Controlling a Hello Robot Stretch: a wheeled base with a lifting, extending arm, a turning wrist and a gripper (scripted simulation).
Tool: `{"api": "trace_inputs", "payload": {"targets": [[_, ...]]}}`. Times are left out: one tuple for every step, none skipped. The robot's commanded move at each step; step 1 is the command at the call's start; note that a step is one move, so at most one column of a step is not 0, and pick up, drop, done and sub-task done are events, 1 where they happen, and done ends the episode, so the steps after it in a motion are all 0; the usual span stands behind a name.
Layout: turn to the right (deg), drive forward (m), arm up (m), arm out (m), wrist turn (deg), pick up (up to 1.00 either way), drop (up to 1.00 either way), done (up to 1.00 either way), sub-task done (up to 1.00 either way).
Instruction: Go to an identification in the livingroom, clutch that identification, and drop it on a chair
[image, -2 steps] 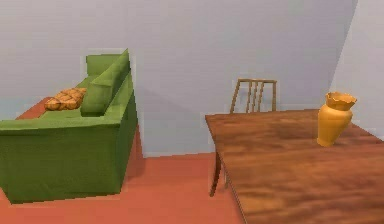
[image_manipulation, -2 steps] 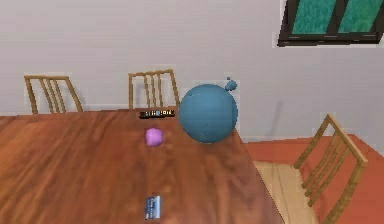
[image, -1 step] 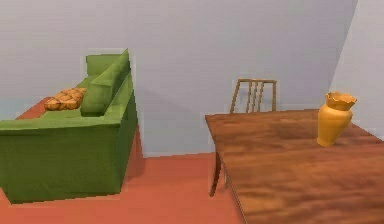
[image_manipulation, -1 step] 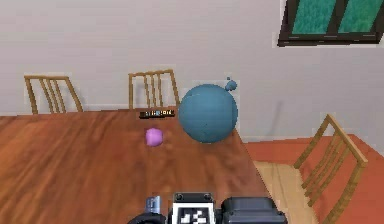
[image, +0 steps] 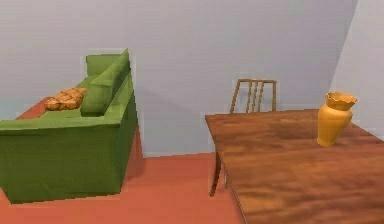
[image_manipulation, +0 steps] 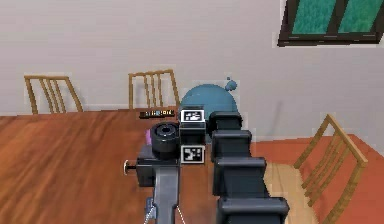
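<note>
Wooden table (image_manipulation: 70, 150), red floor (image: 170, 188), green sofa (image: 70, 140); cannot tell whether gripper (image_manipulation: 160, 138) holds anything.

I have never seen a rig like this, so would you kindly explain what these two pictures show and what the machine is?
It is a wheeled robot with one reaching arm that ends in a two-fingered pincer; both pictures are simulator renders. One picture looks ahead from the robot: a green sofa with something orange-brown on it, a wooden table carrying a yellow vase, and a chair behind it. The other looks out sideways, where the arm reaches. The dark bar is the arm; left of its white marked squares sits the pincer, over a tabletop. A small dark flat thing lies on the wood near it, a round blue thing stands beyond, and more chairs line the far side. I cannot tell whether the pincer holds anything.
</note>
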Motion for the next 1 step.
{"api": "trace_inputs", "payload": {"targets": [[0.0,0.0,0.0,0.0,45.0,0.0,0.0,0.0,0.0]]}}
